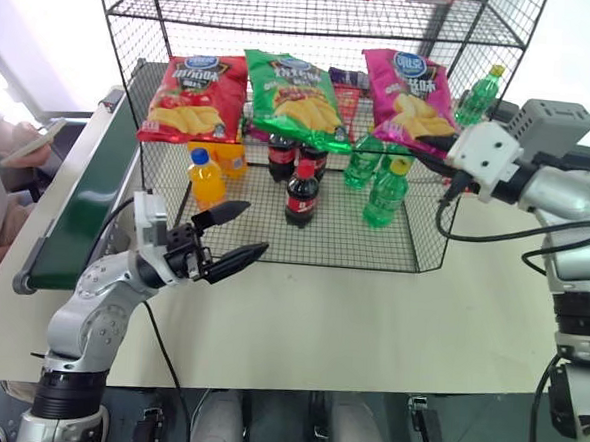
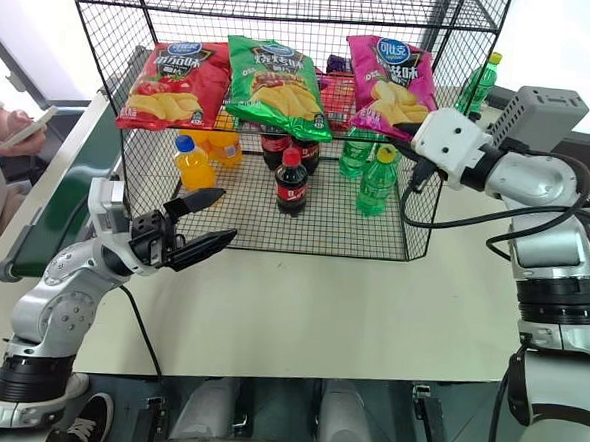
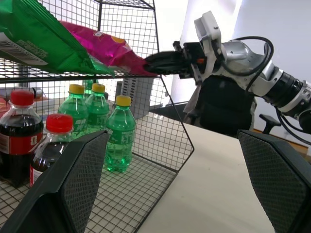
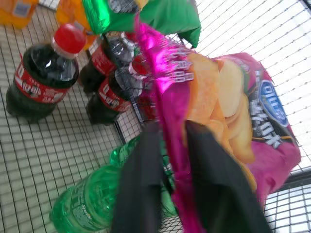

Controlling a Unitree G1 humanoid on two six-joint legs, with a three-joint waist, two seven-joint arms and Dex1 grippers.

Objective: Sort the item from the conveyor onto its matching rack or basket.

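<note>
The item, a shiny magenta-pink crisp bag (image 1: 411, 93), lies on the right end of the middle shelf of the black wire rack (image 1: 288, 10), beside a green bag. My right gripper (image 4: 170, 128) reaches level to the bag's lower edge. Its fingers stand a little apart on either side of that edge, so it is open with the seam between them. My left gripper (image 1: 252, 228) hangs open and empty over the table in front of the rack's left side. The conveyor (image 1: 86, 198) with its dark green belt runs along the far left.
A red bag (image 1: 194, 97) and a green bag (image 1: 298, 96) share the shelf. Below stand cola bottles (image 1: 301, 193), an orange bottle (image 1: 206, 179) and green bottles (image 1: 385, 194). A person's hand with a phone (image 1: 24, 149) is beyond the conveyor. The beige table (image 1: 369, 316) lies in front.
</note>
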